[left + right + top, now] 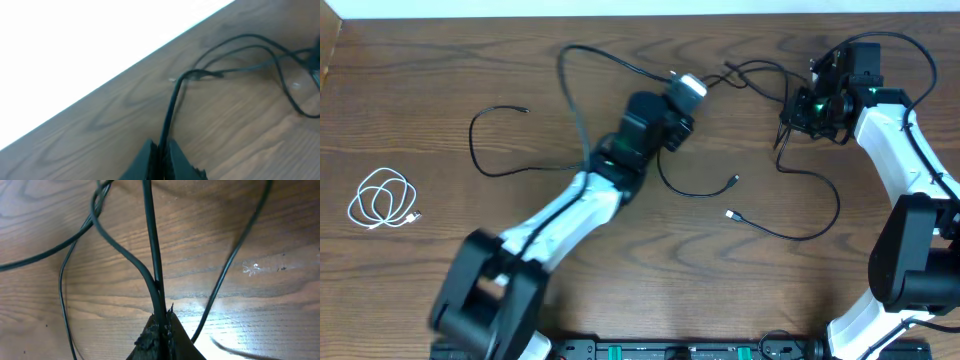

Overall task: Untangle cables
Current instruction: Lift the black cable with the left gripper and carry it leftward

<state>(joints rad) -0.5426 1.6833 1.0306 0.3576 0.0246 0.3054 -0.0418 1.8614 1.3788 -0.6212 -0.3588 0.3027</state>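
Black cables (149, 230) pinched at two spots above the tabletop (420, 80).
The left gripper (161, 159) and right gripper (162, 330) are each clamped on black strands near the far edge; the white cable (382, 200) lies coiled far left.

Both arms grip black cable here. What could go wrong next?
1. The right fingers seem to pinch two black cable strands together; pulling may tighten the tangle.
2. The left fingers hold a black cable near the table edge; a tug could drag loops off it.
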